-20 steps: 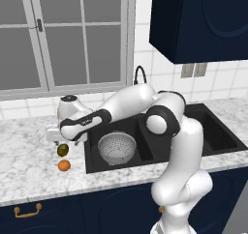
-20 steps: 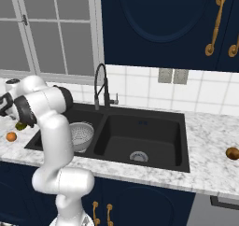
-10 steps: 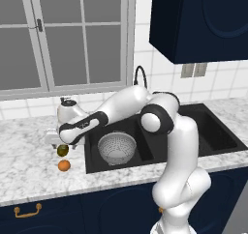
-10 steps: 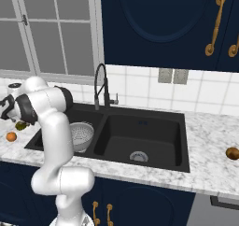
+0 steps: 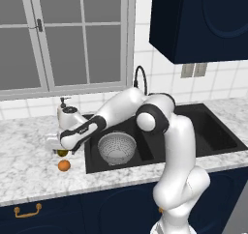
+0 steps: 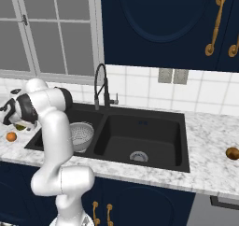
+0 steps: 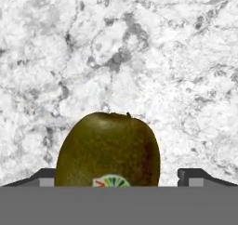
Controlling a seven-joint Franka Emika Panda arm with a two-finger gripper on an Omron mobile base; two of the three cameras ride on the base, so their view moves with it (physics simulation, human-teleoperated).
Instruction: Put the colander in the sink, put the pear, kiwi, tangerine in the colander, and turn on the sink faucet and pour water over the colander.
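Observation:
A dark olive kiwi (image 7: 109, 147) lies on the marble counter between my gripper's (image 7: 119, 177) wide-apart fingertips (image 7: 46, 176), which do not touch it. The gripper (image 5: 60, 148) is open and low over the kiwi (image 5: 62, 153), left of the black sink (image 5: 213, 131). The bright orange tangerine (image 5: 64, 166) rests just in front of the kiwi, nearer the counter edge. The silver colander (image 5: 116, 148) sits in the sink's left basin. From the right base view I see the tangerine (image 6: 11, 137), kiwi (image 6: 20, 126), colander (image 6: 80, 135) and sink (image 6: 140, 136). The black faucet (image 6: 99, 82) stands behind the sink; water is out of view.
A cream soap dispenser (image 5: 62, 102) stands behind my hand near the window sill. My arm reaches across the left basin above the colander. A brown round object (image 6: 232, 153) lies on the counter far right of the sink.
My hand has dropped lower toward the counter and now brackets the kiwi. The colander and tangerine have not moved.

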